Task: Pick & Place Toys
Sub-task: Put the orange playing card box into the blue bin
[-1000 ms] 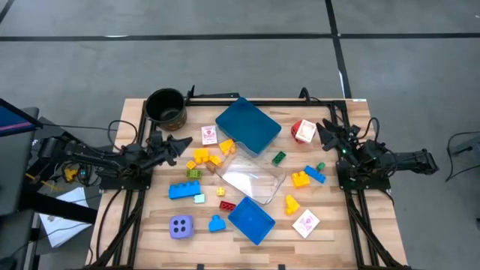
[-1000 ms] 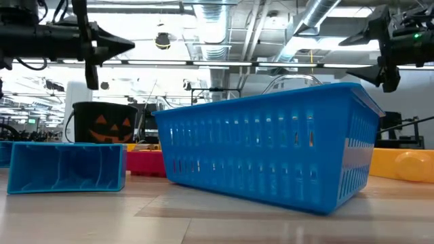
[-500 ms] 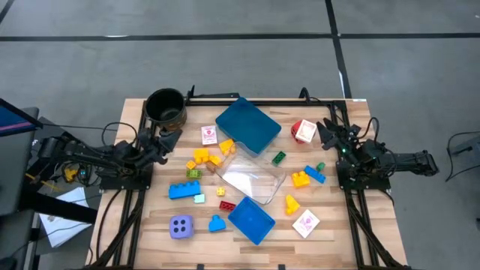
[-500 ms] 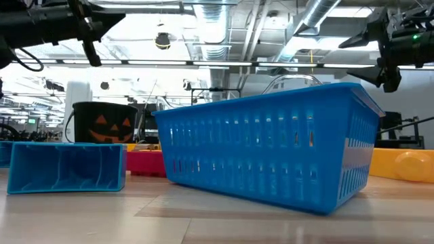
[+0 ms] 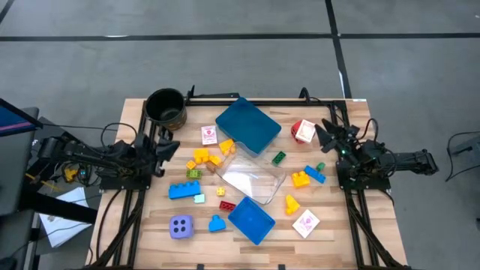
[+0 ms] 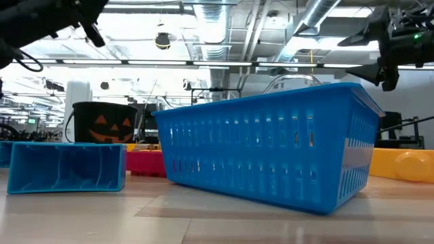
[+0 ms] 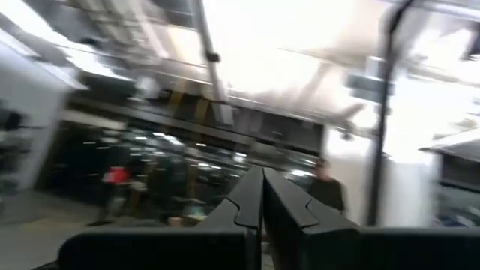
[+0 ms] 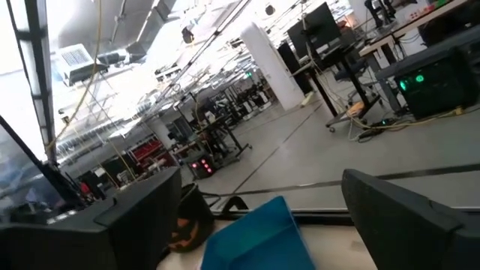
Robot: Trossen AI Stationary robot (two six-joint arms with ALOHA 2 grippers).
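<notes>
Plastic toys, all loose on the worktop (image 5: 330, 247): yellow bricks (image 5: 204, 157) left of centre, a long blue brick (image 5: 182, 190) nearer, lavender die (image 5: 180, 226) at the near left, red die (image 5: 304, 131) at the far right, white cards (image 5: 208, 135) scattered among them. Not one gripped. Right hand (image 5: 322, 135) just beside the red die, fingers spread wide, raised well off the wood in the low view. Left hand (image 5: 166, 148) toward the left edge, near the dark pot (image 5: 166, 107), fingers pressed together and aimed up into the room. Probably best to begin with the red die: come straight down, square the spread fingers to two flat faces, close gently, lift clear before swinging toward a blue tray (image 5: 248, 125). Worth spreading the left hand before any reach for the yellow bricks.
</notes>
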